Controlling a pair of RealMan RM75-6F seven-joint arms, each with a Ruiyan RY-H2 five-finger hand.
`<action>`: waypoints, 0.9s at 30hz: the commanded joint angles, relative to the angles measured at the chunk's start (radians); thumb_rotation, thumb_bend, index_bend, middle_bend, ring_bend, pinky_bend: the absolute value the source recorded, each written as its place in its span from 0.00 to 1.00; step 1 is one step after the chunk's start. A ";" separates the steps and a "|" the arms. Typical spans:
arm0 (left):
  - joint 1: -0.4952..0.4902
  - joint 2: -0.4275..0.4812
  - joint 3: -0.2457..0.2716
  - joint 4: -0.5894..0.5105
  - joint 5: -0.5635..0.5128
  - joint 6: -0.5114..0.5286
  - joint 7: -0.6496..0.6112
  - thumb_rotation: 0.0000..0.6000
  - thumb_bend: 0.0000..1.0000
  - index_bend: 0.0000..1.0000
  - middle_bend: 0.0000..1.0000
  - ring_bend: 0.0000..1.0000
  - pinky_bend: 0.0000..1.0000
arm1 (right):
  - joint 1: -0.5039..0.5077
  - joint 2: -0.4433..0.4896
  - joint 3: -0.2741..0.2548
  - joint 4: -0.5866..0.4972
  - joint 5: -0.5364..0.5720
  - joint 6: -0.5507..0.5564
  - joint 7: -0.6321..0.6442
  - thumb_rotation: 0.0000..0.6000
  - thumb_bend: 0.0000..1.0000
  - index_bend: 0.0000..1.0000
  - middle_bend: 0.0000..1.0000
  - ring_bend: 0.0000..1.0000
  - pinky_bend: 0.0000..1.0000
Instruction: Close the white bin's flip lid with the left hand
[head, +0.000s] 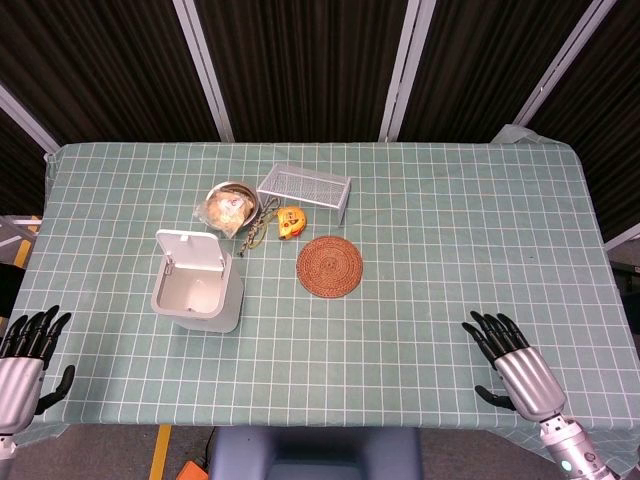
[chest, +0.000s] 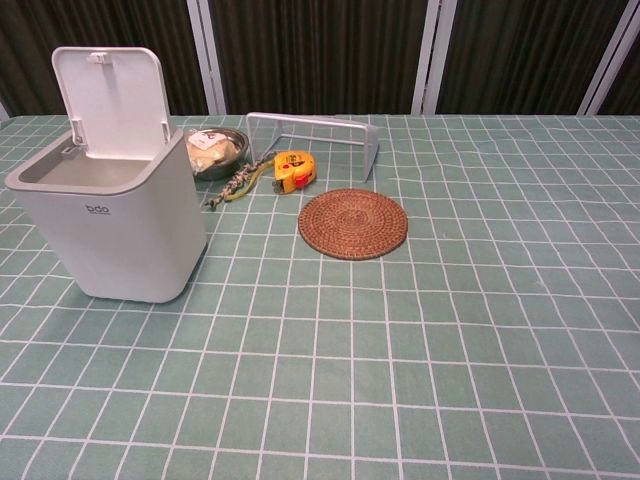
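The white bin (head: 200, 295) (chest: 112, 222) stands left of the table's middle with its flip lid (head: 192, 252) (chest: 112, 100) raised upright at the back, so the inside shows. My left hand (head: 25, 358) rests at the table's near-left corner, fingers spread, holding nothing, well left of the bin. Over at the near-right edge my right hand (head: 510, 358) is also spread and empty. Neither hand appears in the chest view.
A round woven coaster (head: 329, 265) (chest: 353, 222) lies right of the bin. Behind the bin are a metal bowl with a packet (head: 231, 203) (chest: 213, 151), a yellow tape measure (head: 290, 221) (chest: 292, 170), a cord, and a wire rack (head: 305, 188) (chest: 313, 135).
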 joint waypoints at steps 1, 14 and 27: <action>-0.005 -0.007 -0.001 0.009 0.014 0.002 -0.005 1.00 0.46 0.06 0.00 0.00 0.00 | -0.001 0.002 0.000 -0.002 -0.001 0.002 0.003 1.00 0.26 0.00 0.00 0.00 0.00; -0.260 -0.050 -0.267 -0.044 0.059 0.010 -0.202 1.00 0.54 0.21 0.96 0.97 1.00 | -0.015 -0.016 0.001 0.006 -0.027 0.039 -0.032 1.00 0.26 0.00 0.00 0.00 0.00; -0.558 0.040 -0.420 -0.201 -0.480 -0.514 -0.065 1.00 0.56 0.26 1.00 1.00 1.00 | -0.015 -0.023 -0.011 0.012 -0.038 0.020 -0.078 1.00 0.26 0.00 0.00 0.00 0.00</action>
